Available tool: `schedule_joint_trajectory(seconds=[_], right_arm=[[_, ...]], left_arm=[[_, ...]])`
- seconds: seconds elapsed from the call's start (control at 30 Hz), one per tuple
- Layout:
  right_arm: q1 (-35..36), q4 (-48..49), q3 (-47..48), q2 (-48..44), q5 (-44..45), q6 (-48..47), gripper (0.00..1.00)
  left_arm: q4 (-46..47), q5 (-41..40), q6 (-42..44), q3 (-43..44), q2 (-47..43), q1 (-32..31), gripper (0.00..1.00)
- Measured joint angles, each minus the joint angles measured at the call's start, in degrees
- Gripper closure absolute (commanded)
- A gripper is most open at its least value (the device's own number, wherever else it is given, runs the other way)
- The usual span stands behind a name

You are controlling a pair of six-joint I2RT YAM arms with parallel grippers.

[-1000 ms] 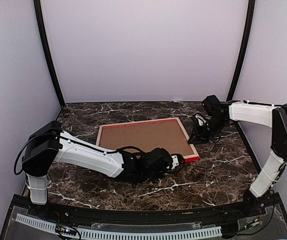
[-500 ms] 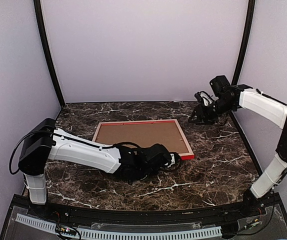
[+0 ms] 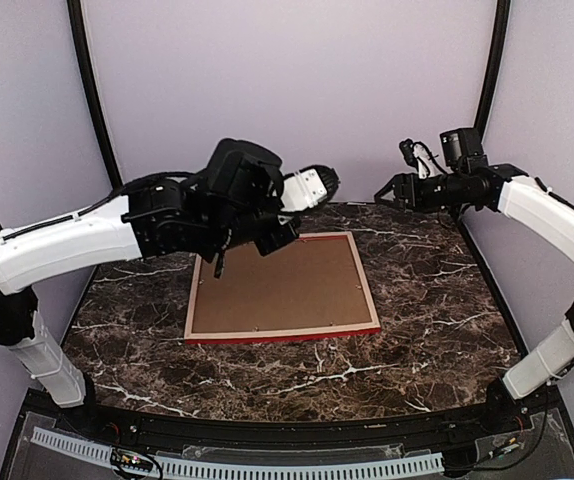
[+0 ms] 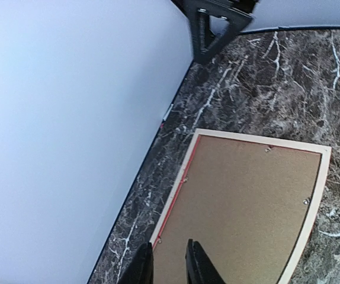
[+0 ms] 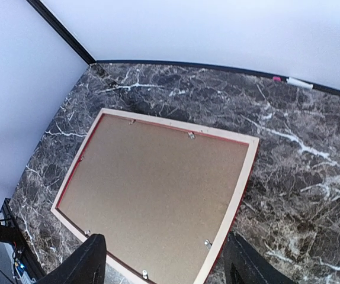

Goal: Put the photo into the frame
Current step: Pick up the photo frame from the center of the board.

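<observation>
Above the counter (image 3: pixel 437 300) we note both arms raised clear of the frame (image 3: pixel 279 288), left gripper (image 4: pixel 169 267) narrowly apart, right gripper (image 5: pixel 167 263) wide.

Both arms are smooth white tubes with chunky black parts at the bends. The left arm (image 3: pixel 62 243) has a thin black cable (image 3: pixel 77 211) along its top. The right arm (image 3: pixel 552 215) has curly black wires (image 3: pixel 413 151) near its far end.

Frame (image 3: pixel 282 290) lies flat on table (image 3: pixel 437 300), brown back up. L arm (image 3: pixel 67 240) hangs above its far-left corner. R gripper (image 3: pixel 387 190), spread apart, hovers far right.
</observation>
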Motion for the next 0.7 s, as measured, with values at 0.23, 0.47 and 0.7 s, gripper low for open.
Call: schedule_joint_trajectory(seconds=[0.23,0.47,0.7], right_arm=[[0.0,7.4,-0.5,-1.2,-0.9,1.0,0.30],[0.2,7.8,-5.2,5.9,3.5,3.9,0.31],[4.1,3.3,-10.2,16.0,9.5,4.9,0.29]], left_arm=[[-4.7,4.5,-0.7,5.8,-1.5,4.7,0.77],[-3.3,8.6,-3.9,-3.1,-1.4,4.8,0.42],[1.7,11.5,-6.8,-13.8,-1.4,4.8,0.24]])
